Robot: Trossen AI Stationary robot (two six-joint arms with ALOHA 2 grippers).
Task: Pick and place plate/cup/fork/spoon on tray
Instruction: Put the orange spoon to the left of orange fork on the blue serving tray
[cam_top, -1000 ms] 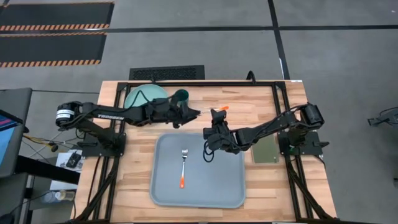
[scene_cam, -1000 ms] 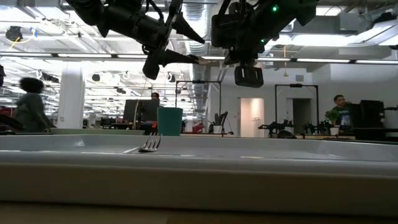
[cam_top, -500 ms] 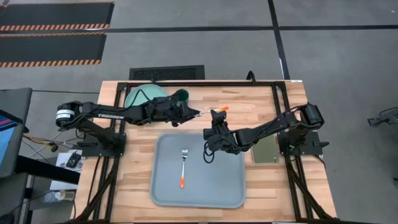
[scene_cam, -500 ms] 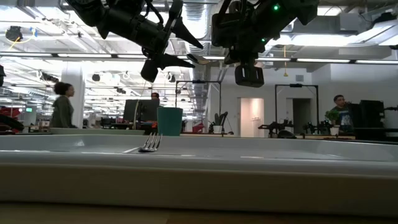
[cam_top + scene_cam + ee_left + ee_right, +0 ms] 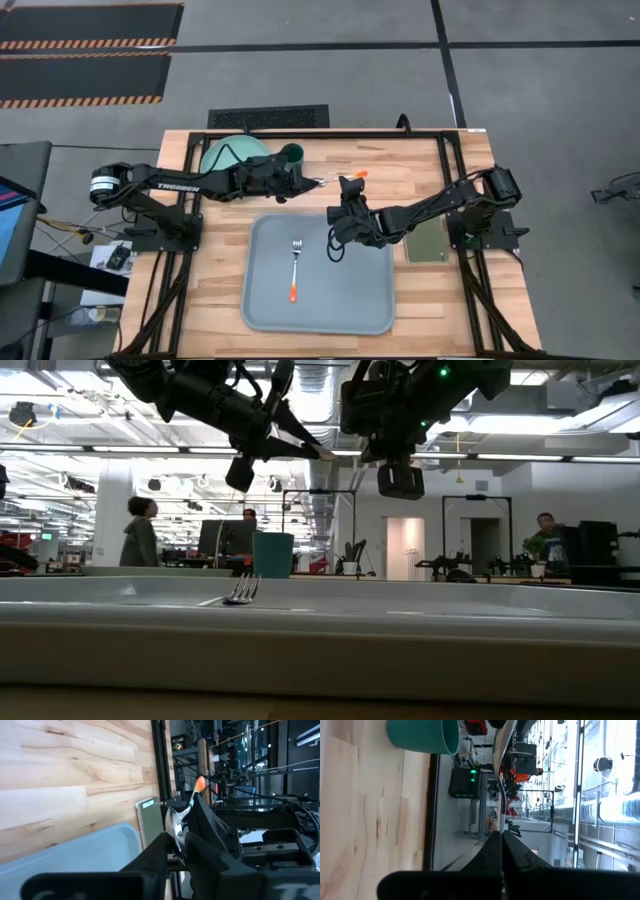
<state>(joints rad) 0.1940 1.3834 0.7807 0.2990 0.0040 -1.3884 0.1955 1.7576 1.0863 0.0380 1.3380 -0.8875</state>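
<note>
Since a second ago the left gripper (image 5: 312, 181) has stayed in place, closing on the spoon. The right gripper (image 5: 349, 190) pinches the spoon (image 5: 355, 177), whose handle points toward one o'clock, above the tray (image 5: 370, 300).

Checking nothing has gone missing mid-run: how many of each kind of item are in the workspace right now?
plate: 1
cup: 1
fork: 1
spoon: 1
tray: 1
grey-green pad: 1
Total: 6
</note>
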